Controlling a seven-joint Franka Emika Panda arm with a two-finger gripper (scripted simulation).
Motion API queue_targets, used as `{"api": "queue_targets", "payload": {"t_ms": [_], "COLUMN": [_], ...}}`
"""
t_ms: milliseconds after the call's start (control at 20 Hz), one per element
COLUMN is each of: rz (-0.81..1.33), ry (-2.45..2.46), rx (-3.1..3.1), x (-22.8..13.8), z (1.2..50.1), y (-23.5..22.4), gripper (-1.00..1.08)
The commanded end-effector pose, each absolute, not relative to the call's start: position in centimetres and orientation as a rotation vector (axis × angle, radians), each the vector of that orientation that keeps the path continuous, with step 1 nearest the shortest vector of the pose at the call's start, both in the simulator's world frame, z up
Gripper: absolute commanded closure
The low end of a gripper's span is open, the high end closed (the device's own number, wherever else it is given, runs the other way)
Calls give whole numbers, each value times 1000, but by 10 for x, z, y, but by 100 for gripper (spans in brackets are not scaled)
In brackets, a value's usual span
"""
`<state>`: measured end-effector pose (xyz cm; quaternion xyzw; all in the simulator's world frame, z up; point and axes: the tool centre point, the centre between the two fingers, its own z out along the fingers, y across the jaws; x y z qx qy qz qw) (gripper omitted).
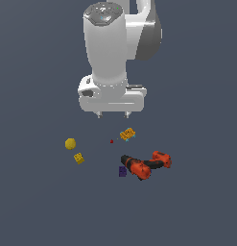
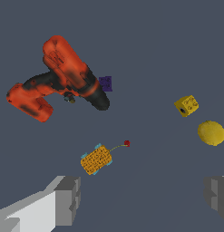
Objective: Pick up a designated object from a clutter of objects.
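Note:
The designated object is a small plain yellow roundish lump (image 1: 70, 143) (image 2: 211, 133) lying on the dark floor toward the exterior view's left. My gripper (image 1: 112, 115) (image 2: 143, 199) hangs well above the floor, open and empty, with its fingers (image 2: 68, 199) wide apart. It sits above and to the exterior view's right of the lump, closer to the orange-and-cyan block (image 1: 127, 134) (image 2: 96, 159) and the tiny red dot (image 1: 111, 141) (image 2: 126, 143). A small yellow patterned block (image 1: 79, 158) (image 2: 186, 105) lies just beside the lump.
An orange-and-black power drill (image 1: 145, 166) (image 2: 59, 79) lies on its side toward the exterior view's right, with a purple cube (image 1: 122, 171) (image 2: 105, 83) against its black chuck end. The arm's white body (image 1: 110, 53) rises behind the clutter.

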<state>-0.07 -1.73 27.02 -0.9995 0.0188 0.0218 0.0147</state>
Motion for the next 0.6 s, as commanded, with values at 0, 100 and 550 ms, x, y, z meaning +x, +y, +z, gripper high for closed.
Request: {"api": "queue_targets", "payload": {"t_ms": [0,100,550], "rz": [63,57,22], "ry": [125,190,562], "rx": [-3104,-3097,-3057], "x": [5,9,9], "z": [254,238,146], "y": [-36,-54,-166], "gripper": [-92,-92,-92]}}
